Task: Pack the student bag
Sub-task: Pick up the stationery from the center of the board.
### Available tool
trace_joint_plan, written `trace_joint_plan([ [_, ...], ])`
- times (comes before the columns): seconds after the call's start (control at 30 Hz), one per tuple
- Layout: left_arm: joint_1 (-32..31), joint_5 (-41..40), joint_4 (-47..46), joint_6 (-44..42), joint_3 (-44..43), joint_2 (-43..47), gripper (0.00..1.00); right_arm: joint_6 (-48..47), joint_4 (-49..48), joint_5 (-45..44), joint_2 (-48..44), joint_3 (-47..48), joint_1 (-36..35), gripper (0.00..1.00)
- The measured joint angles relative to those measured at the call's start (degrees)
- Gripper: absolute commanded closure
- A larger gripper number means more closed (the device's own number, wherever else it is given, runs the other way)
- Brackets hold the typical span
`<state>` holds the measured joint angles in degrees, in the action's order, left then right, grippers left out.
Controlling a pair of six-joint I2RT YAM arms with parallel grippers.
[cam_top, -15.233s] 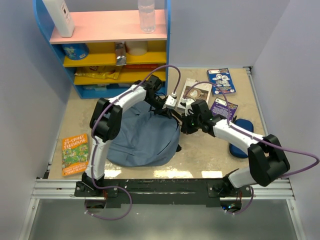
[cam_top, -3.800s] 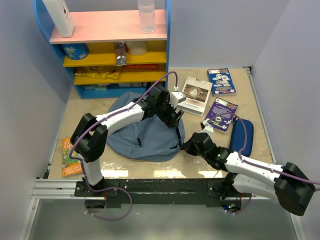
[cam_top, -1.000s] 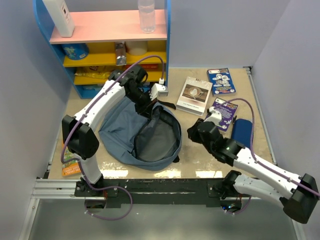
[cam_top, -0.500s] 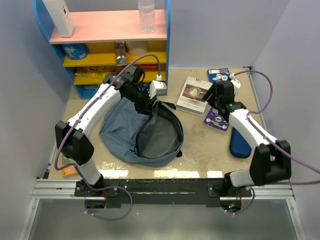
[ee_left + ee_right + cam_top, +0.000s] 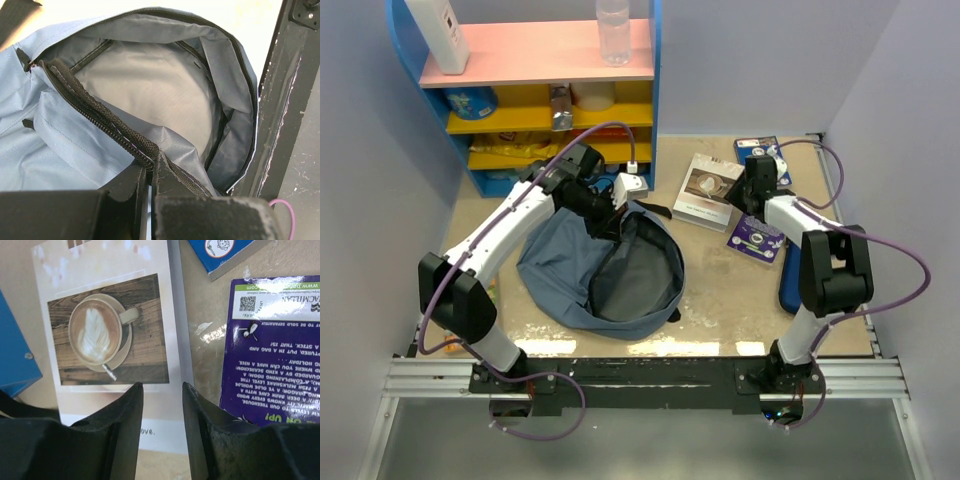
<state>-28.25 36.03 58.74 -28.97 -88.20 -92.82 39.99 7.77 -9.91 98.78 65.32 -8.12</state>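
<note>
The student bag [image 5: 560, 270], a slate-blue fabric backpack, lies at the table's centre left with its mouth wide open and a bare grey lining [image 5: 145, 85] showing. My left gripper [image 5: 610, 212] is shut on the black zipper rim [image 5: 100, 120] at the bag's far edge, and that rim stands raised [image 5: 150, 162]. My right gripper [image 5: 745, 198] hovers open over the back right of the table. Its fingers [image 5: 162, 387] frame the right edge of a white book with a coffee-cup cover [image 5: 110, 325], with nothing between them.
The coffee book [image 5: 710, 190] lies beside a purple book [image 5: 757, 240] and a blue book [image 5: 765, 150]. A dark-blue pencil case [image 5: 788, 285] sits partly behind the right arm. A shelf unit [image 5: 520, 100] with a bottle and packets stands at the back left.
My right arm has swung from the table's centre to the back right, over the books. My left gripper keeps hold of the bag rim and has shifted slightly left.
</note>
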Motion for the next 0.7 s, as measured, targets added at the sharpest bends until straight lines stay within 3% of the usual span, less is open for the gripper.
trace_joint_plan([
  [0.27,0.0,-0.1,-1.1,0.0,2.0,2.7,1.00,-0.2,-0.7,-1.5,4.3,4.0,1.5,0.52],
  [0.47,0.0,-0.3,-1.1,0.0,2.8,2.8,1.00,0.1,0.4,-5.9,5.1,7.0,2.6,0.34],
  [0.5,0.0,-0.3,-1.2,0.0,2.9,2.9,1.00,0.3,1.6,-8.1,4.6,6.8,3.0,0.24],
  [0.6,0.0,-0.4,-1.8,-0.1,3.7,3.3,1.00,2.5,7.9,-12.7,2.2,6.4,5.8,0.13],
  [0.7,0.0,-0.4,-2.4,-0.1,4.3,3.5,1.00,4.3,15.4,-15.3,-0.3,6.8,10.4,0.10],
])
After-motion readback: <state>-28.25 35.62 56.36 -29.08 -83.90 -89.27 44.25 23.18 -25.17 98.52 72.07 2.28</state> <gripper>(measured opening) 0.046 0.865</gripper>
